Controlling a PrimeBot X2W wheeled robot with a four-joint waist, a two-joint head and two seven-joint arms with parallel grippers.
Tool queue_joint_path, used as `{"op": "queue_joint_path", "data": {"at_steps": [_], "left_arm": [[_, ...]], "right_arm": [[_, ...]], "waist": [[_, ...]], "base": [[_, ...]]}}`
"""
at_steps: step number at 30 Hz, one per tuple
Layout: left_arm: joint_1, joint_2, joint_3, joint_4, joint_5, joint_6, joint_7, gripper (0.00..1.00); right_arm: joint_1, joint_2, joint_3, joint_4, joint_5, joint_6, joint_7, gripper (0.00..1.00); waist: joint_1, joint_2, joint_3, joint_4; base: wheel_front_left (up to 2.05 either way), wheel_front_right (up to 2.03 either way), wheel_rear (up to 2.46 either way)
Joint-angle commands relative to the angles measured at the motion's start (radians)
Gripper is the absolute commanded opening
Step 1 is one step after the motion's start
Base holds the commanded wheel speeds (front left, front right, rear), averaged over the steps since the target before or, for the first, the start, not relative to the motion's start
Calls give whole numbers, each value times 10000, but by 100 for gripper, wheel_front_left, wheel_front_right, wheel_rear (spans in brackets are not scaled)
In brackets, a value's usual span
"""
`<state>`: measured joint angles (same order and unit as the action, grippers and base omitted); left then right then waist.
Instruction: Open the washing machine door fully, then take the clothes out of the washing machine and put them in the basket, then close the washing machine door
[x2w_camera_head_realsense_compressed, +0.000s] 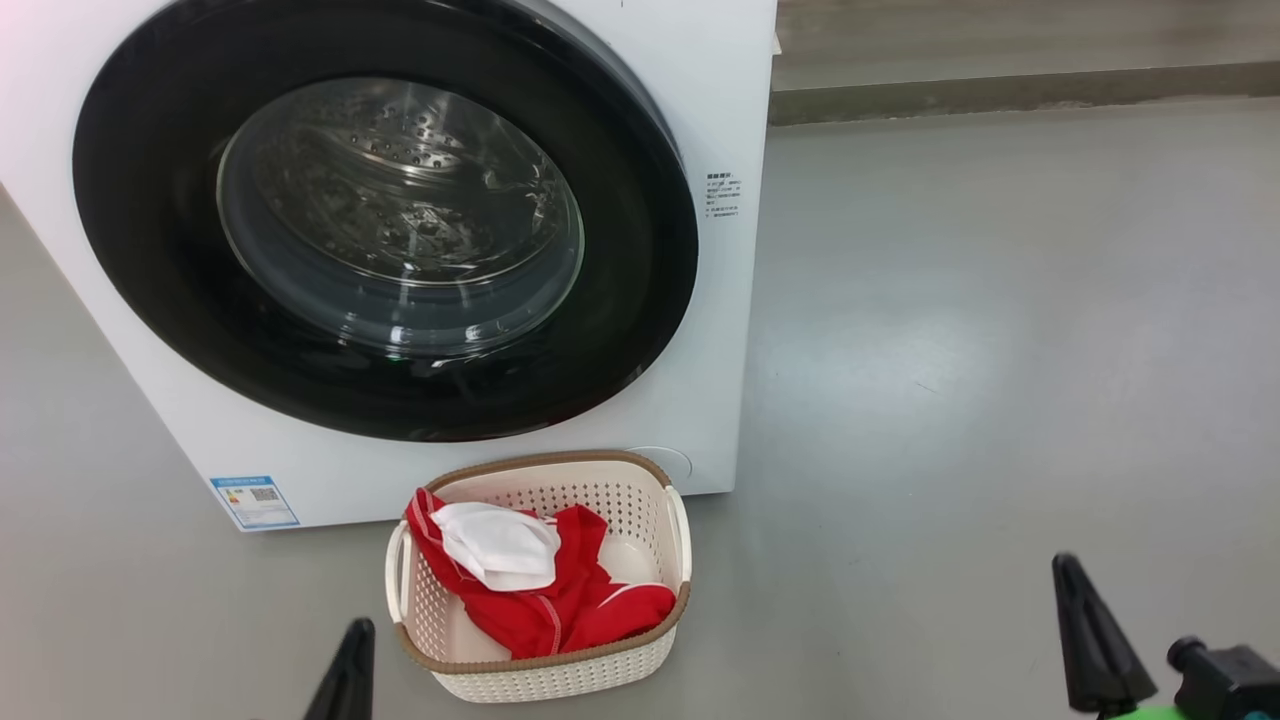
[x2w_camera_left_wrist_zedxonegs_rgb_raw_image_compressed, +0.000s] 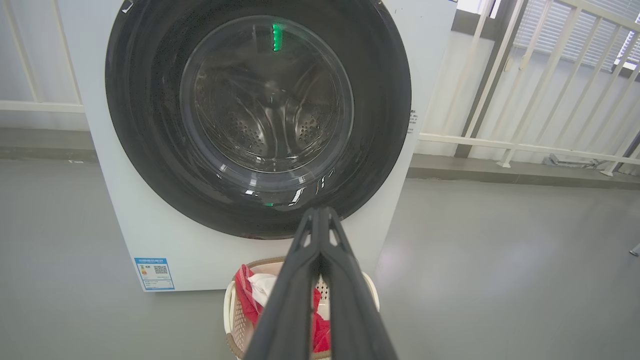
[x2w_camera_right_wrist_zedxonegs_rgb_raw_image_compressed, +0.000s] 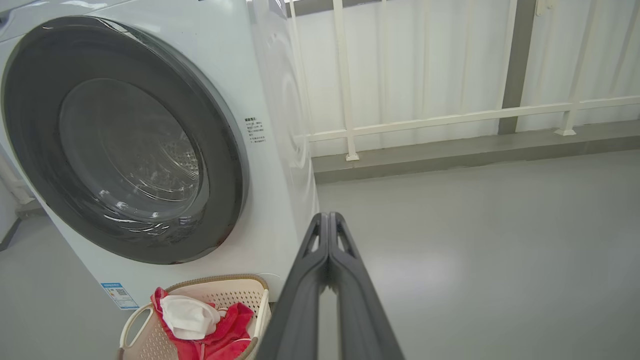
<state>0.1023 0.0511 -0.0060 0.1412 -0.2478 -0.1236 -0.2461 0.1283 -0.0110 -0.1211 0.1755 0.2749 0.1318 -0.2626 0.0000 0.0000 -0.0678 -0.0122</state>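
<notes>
Underfoot, glossy grey floor (x2w_camera_head_realsense_compressed: 950, 300), white railing (x2w_camera_right_wrist_zedxonegs_rgb_raw_image_compressed: 450, 118) behind, both jaws pressed together, empty.

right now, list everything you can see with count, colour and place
washing machine: one, white, on the floor
washing machine door: one, black rim and clear glass, shut
label: one, blue, low on machine front
basket: one, cream with brown rim, before the machine
red clothes: count unclear, red, in the basket
white cloth: one, white, atop red clothes
railing: one, white, behind the machine
left gripper: one, dark, shut, empty
right gripper: one, dark, shut, empty
</notes>
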Motion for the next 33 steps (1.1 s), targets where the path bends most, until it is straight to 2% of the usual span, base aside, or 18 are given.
{"op": "queue_joint_path", "data": {"at_steps": [1, 7, 12, 33], "left_arm": [[23, -27, -4, 85, -61, 0, 16, 0], [-71, -26, 56, 120, -714, -4, 191, 0], [-155, -25, 103, 163, -1258, -7, 334, 0], [-505, -22, 297, 321, -3431, -18, 908, 0]], "right_arm": [[28, 15, 5, 85, 59, 0, 18, 0], [-82, -4, 4, 106, 700, -1, 203, 0], [-174, -21, 10, 132, 1233, -1, 350, 0], [-565, -86, 20, 233, 3363, -3, 950, 0]], "waist": [[0, 0, 2, 0], [23, 0, 15, 6], [2, 0, 61, 11], [1, 0, 178, 31]], "base": [[0, 0, 0], [0, 0, 0], [0, 0, 0], [0, 0, 0]]}}
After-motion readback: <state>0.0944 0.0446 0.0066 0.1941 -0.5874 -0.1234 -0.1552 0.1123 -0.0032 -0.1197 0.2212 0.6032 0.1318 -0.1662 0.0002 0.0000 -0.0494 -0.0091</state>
